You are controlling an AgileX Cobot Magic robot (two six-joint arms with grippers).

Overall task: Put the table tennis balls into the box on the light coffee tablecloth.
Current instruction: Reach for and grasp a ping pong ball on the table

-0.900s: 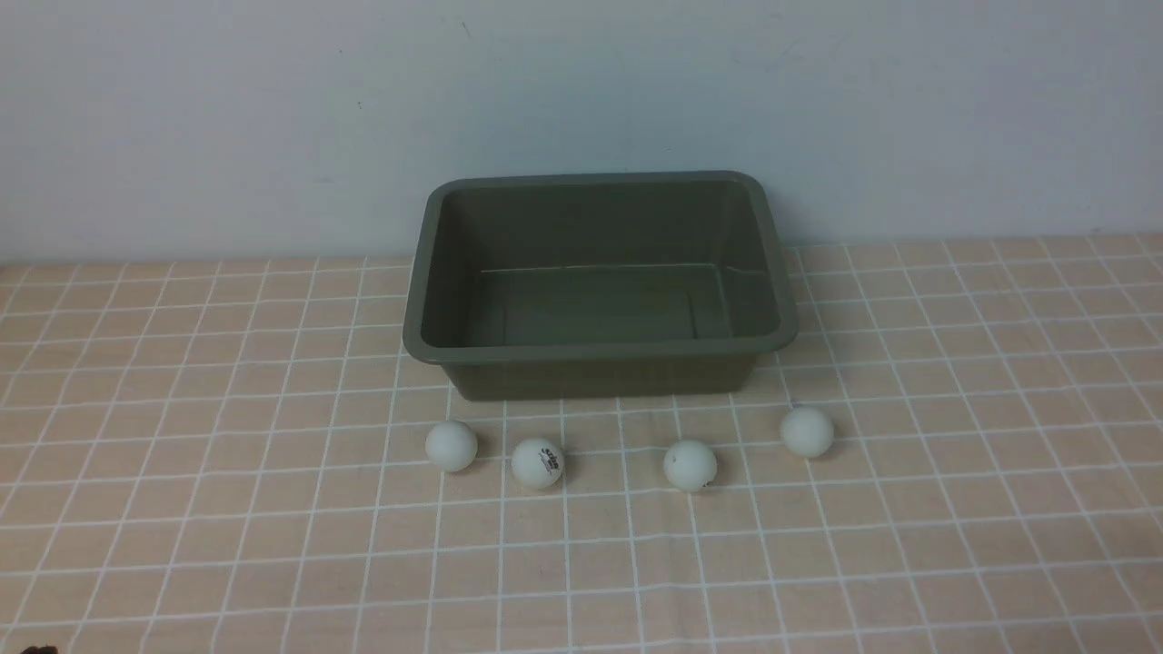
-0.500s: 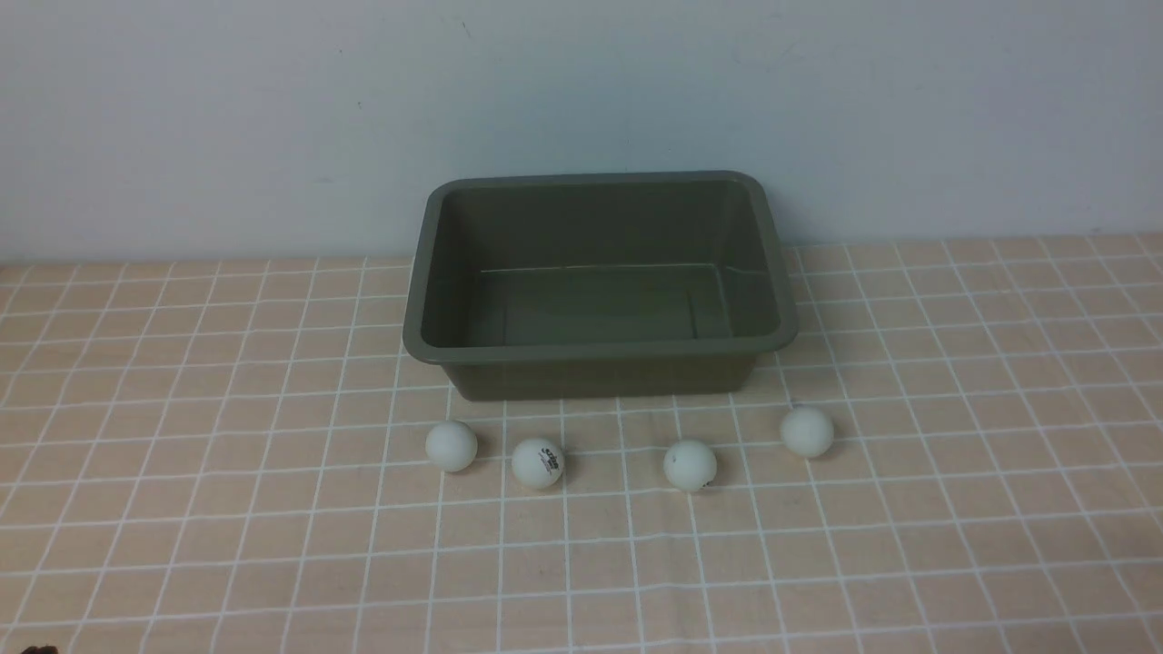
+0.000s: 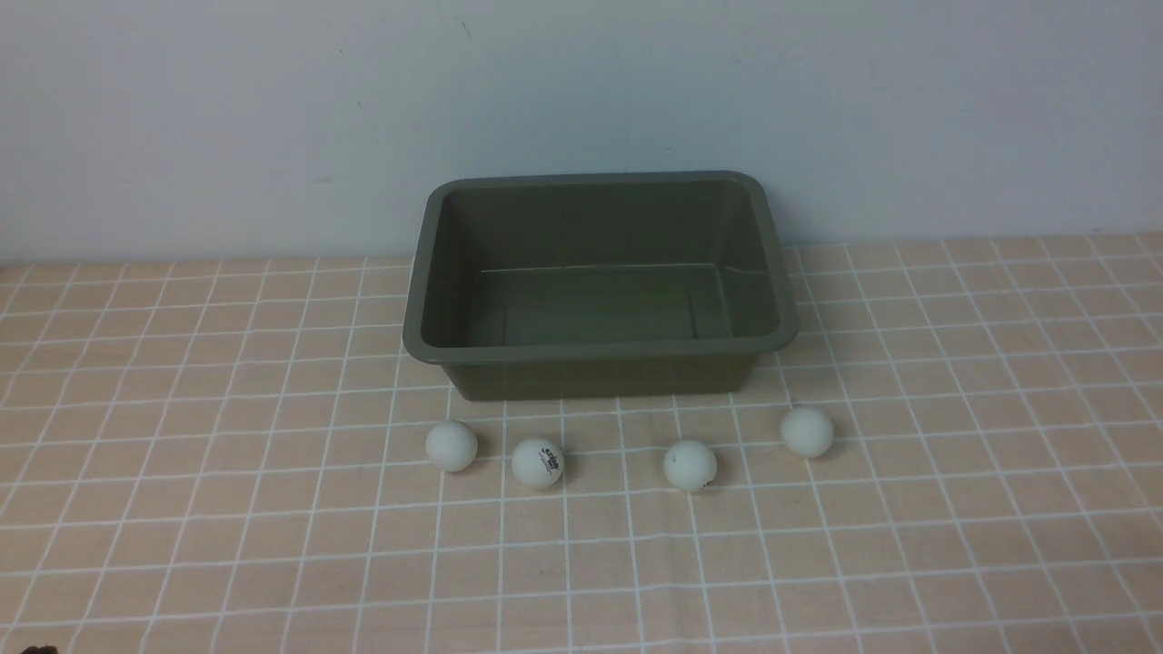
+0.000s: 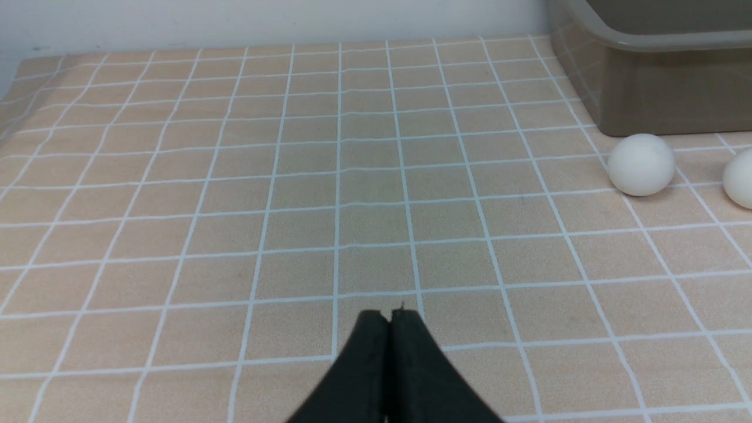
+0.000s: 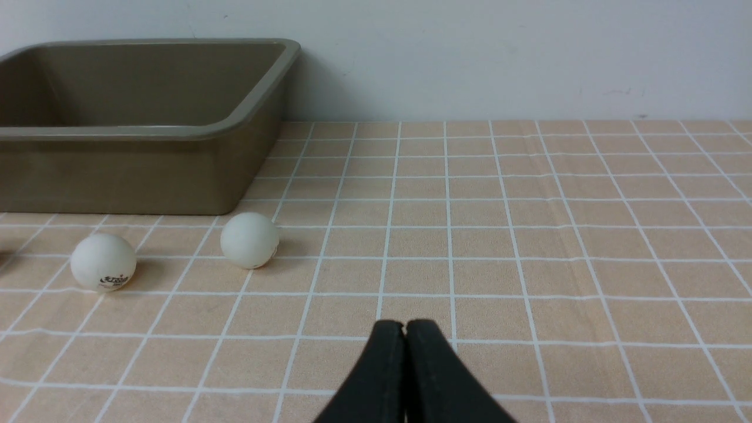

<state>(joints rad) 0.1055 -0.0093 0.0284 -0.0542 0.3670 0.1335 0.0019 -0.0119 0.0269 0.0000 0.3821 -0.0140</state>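
Four table tennis balls lie ahead of left tool and right tool

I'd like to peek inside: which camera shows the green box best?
The front view: the whole box shows, rim to floor. The left wrist view catches only one corner; the right wrist view cuts off one end.

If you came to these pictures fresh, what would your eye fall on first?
The olive-green box, open and empty, stands toward the back of the checked tablecloth. Four white table tennis balls lie in a loose row on the cloth just in front of it, the second from the robot's left showing a dark logo. The left gripper and the right gripper are both shut and hold nothing.
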